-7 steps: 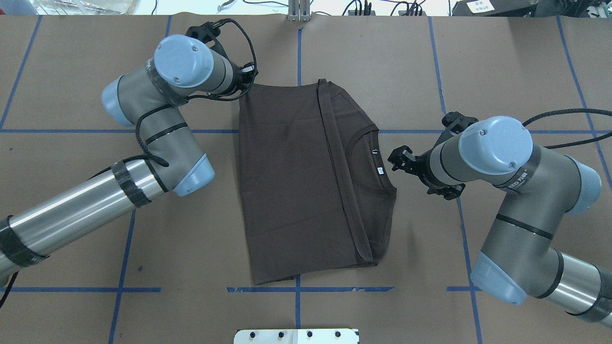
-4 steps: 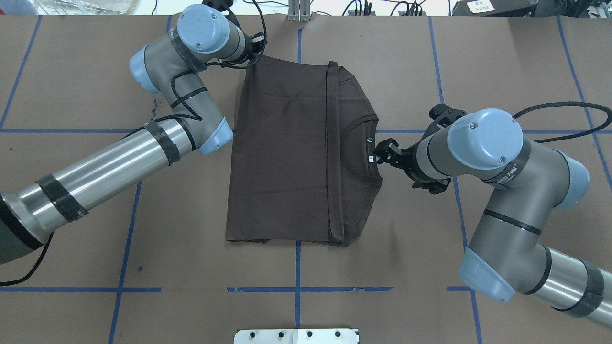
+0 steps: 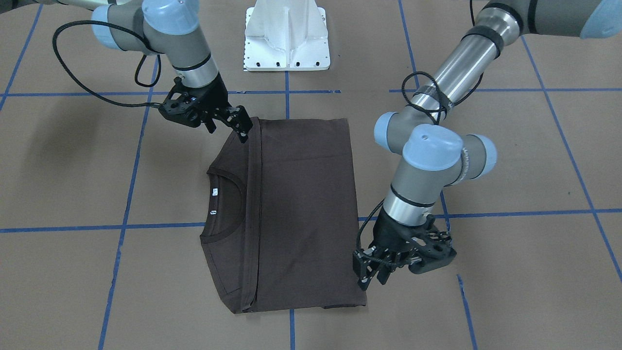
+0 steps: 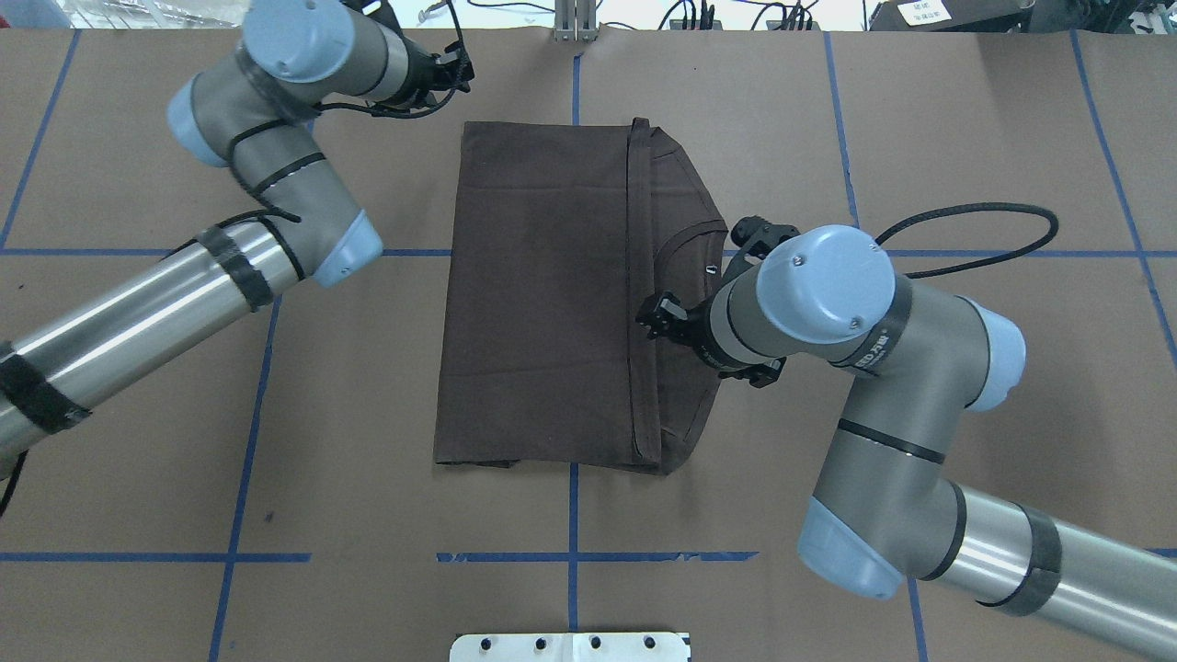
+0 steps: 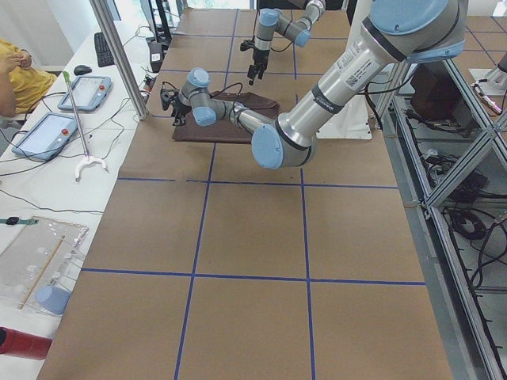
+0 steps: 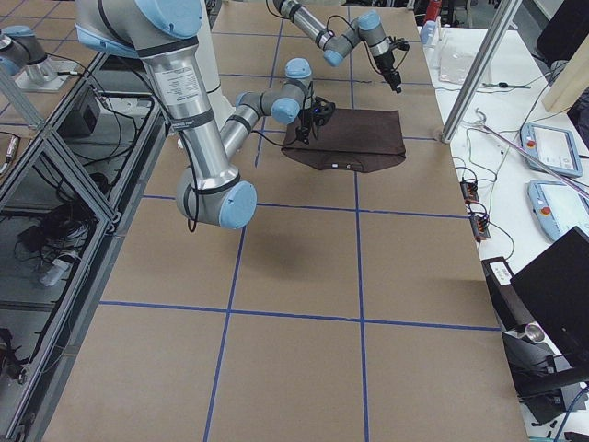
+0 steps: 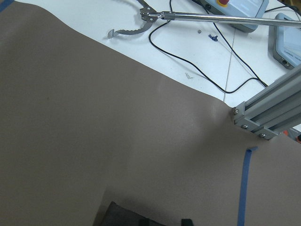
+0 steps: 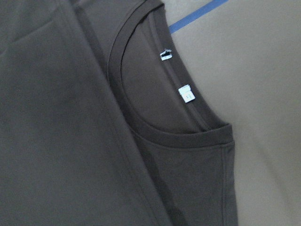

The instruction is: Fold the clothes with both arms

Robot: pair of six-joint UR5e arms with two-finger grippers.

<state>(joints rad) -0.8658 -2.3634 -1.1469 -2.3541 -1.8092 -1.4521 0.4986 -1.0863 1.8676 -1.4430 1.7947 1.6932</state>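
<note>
The dark brown T-shirt [image 4: 542, 294] lies flat on the brown paper, folded lengthwise, its folded layer covering the left part in the overhead view. The round collar [image 8: 141, 127] and white labels [image 8: 186, 92] show on the uncovered side. My right gripper [image 4: 655, 317] hovers open above the shirt near the fold's hem; the front-facing view puts the right gripper [image 3: 241, 127] raised over the shirt's near edge. My left gripper [image 4: 457, 69] is open, just off the shirt's far left corner [image 7: 117, 216], holding nothing. The front-facing view shows the left gripper [image 3: 371, 277] beside that corner.
The white pedestal [image 3: 286, 39] stands at the robot's side of the table. An aluminium post [image 7: 263, 117] and cables lie at the far edge. Blue tape lines [image 4: 570, 556] cross the paper. A person [image 5: 16, 71] sits at the side bench.
The left gripper dragged the shirt's far corner away from the robot, then let go and drew off to the left. The right gripper moved left from beside the collar to over the shirt.
</note>
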